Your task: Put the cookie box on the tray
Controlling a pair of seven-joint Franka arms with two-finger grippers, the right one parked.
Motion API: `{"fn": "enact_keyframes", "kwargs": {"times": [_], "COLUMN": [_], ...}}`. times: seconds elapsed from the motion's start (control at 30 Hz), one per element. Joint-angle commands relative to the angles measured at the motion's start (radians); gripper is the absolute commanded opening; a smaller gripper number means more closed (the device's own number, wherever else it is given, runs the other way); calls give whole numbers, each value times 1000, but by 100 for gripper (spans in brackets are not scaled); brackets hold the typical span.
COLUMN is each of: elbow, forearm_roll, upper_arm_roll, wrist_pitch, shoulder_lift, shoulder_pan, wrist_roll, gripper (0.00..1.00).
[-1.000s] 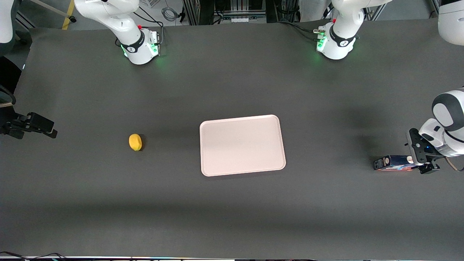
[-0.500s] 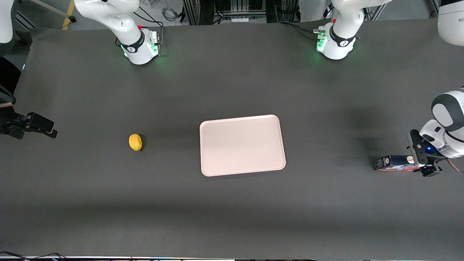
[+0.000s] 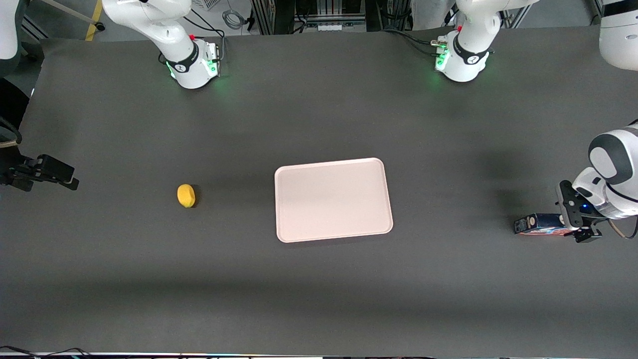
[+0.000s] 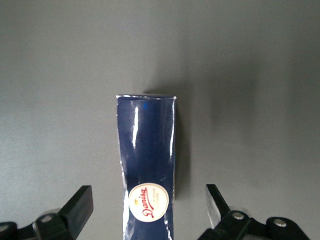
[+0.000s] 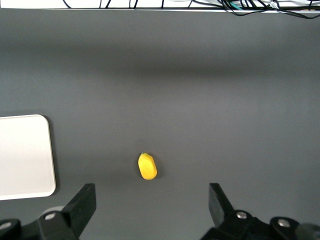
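The cookie box (image 3: 541, 224) is a slim dark navy box lying on the black mat toward the working arm's end of the table. My gripper (image 3: 574, 225) is low over the box's end that points away from the tray. In the left wrist view the box (image 4: 146, 150) with its round white-red logo lies between the black fingers (image 4: 77, 205), with a gap on each side. The gripper (image 4: 148, 205) is open and touches nothing. The pale pink tray (image 3: 333, 199) lies flat at mid-table with nothing on it.
A small yellow lump (image 3: 186, 195) lies on the mat toward the parked arm's end, beside the tray. The right wrist view also shows the lump (image 5: 147, 166) and a corner of the tray (image 5: 25, 157). Both arm bases (image 3: 461, 57) stand at the table's edge farthest from the front camera.
My gripper has shifted a little along the cookie box toward the tray, so more of the box lies between its fingers. The box and tray have not moved.
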Motion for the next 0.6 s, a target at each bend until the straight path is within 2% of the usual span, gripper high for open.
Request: {"fn": "enact_keyframes", "kwargs": {"times": [0.0,0.57], "elbow": [2,-3], "forearm_roll": [-5,-20], "upper_arm_roll": [5,5], "wrist_pitch": [19,83], "shoulder_lift": [9,57], "shoulder_pan": [-2,0], "wrist_roll": [17,17], "gripper": [100,100]}}
